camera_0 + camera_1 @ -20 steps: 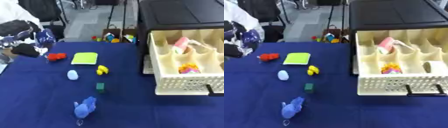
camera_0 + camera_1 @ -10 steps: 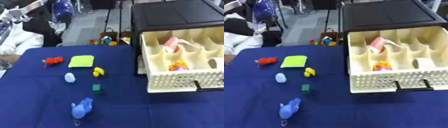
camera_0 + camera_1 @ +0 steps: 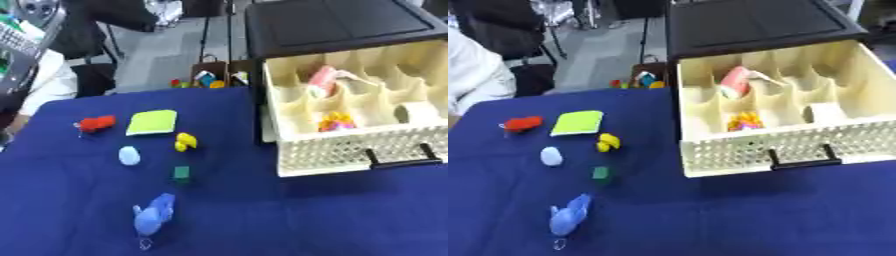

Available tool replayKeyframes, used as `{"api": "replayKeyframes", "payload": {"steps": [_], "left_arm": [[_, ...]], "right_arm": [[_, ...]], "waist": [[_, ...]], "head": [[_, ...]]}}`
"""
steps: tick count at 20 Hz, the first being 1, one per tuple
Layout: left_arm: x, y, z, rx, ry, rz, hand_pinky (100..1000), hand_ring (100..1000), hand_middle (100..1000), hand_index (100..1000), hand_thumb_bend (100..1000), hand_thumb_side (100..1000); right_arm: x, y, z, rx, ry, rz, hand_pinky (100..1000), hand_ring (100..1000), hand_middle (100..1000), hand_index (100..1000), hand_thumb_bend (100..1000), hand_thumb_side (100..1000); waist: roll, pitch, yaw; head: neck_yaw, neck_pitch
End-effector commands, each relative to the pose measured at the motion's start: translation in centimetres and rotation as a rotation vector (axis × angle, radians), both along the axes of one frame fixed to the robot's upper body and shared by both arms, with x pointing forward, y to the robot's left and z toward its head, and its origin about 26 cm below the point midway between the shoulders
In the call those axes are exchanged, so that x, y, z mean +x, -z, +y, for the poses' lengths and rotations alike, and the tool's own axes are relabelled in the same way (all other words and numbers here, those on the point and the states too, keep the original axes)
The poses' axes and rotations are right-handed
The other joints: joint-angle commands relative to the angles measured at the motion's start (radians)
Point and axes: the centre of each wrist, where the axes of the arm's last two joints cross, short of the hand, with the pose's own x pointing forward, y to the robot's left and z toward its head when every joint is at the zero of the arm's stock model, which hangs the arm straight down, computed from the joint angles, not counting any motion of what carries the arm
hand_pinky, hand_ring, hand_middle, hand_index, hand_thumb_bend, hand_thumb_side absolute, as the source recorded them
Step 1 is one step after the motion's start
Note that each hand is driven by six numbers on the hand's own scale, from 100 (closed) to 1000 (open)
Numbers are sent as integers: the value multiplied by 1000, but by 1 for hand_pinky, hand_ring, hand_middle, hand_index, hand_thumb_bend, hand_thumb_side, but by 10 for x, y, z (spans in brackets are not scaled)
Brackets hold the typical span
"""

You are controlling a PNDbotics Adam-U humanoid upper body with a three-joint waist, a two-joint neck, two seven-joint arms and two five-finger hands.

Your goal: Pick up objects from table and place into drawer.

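Several small things lie on the blue tablecloth [image 3: 79, 200]: a red toy [image 3: 96, 123], a yellow-green pad [image 3: 152, 122], a yellow duck [image 3: 185, 141], a pale blue egg shape [image 3: 129, 155], a green cube [image 3: 181, 173] and a blue plush toy [image 3: 154, 216]. To the right stands an open cream drawer [image 3: 789, 146] with a black handle, pulled out of a black cabinet [image 3: 745, 22]. Its compartments hold a pink item [image 3: 735, 82], a small orange-pink thing [image 3: 745, 120] and a white roll [image 3: 824, 111]. My left hand shows only in the left eye's view, at the top left.
Beyond the table's far edge, colourful toys [image 3: 206, 80] lie on the grey floor beside dark chair legs. A person's white sleeve [image 3: 39, 82] is at the far left. The blue cloth stretches bare in front of the drawer.
The whole picture has shifted, so the camera has moved. The things on the table keep their places relative to each other. A dark shape at the left edge is still in the left eye's view.
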Motion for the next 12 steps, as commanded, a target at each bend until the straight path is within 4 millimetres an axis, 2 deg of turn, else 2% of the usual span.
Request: {"api": "replayKeyframes", "payload": {"steps": [1, 12], "left_arm": [[2, -12, -11, -36, 30, -23, 472, 605, 593, 646, 100, 624], [19, -11, -49, -110, 122, -7, 457, 595, 580, 640, 100, 617]], "right_arm": [[-2, -7, 2, -5, -30, -42, 601, 654, 651, 757, 100, 1000], [-1, -16, 9, -8, -67, -80, 603, 654, 652, 756, 100, 1000]], "waist": [[0, -17, -6], [24, 0, -77]], "head": [[11, 7], [91, -14]]}}
